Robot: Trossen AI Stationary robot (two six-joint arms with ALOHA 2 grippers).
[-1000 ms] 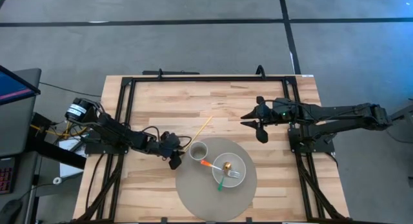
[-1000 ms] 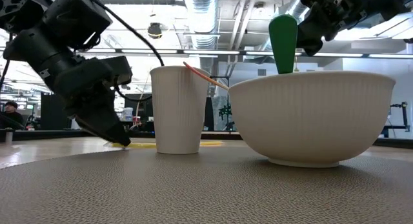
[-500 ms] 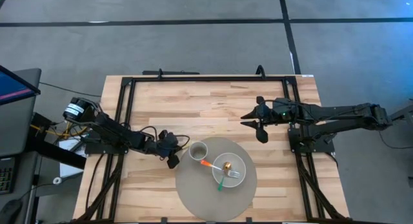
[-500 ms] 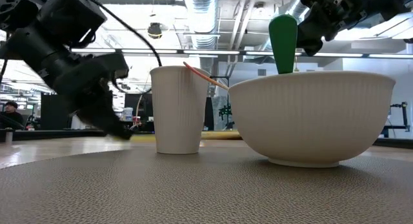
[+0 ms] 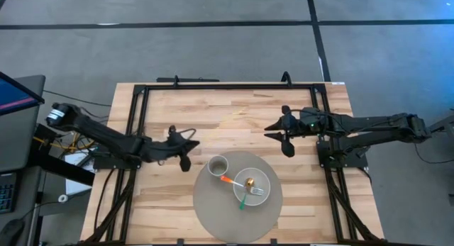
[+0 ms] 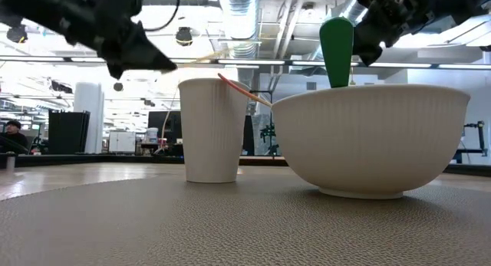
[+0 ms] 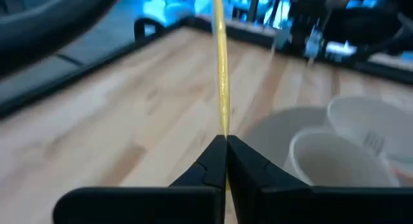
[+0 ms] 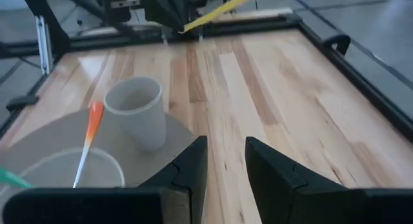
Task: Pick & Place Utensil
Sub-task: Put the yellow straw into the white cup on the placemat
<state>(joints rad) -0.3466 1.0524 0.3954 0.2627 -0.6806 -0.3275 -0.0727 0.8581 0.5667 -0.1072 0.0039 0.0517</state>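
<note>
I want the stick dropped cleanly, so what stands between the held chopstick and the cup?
Nothing visible. The left gripper holds the chopstick above the bare table, and the cup on the mat stands open and empty.

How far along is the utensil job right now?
Already in the bowl: an orange-handled utensil and a green-handled spoon. In hand: the left gripper is shut on a yellow chopstick, lifted off the table beside the cup. Left: placing it. The right gripper waits open, off the mat.
</note>
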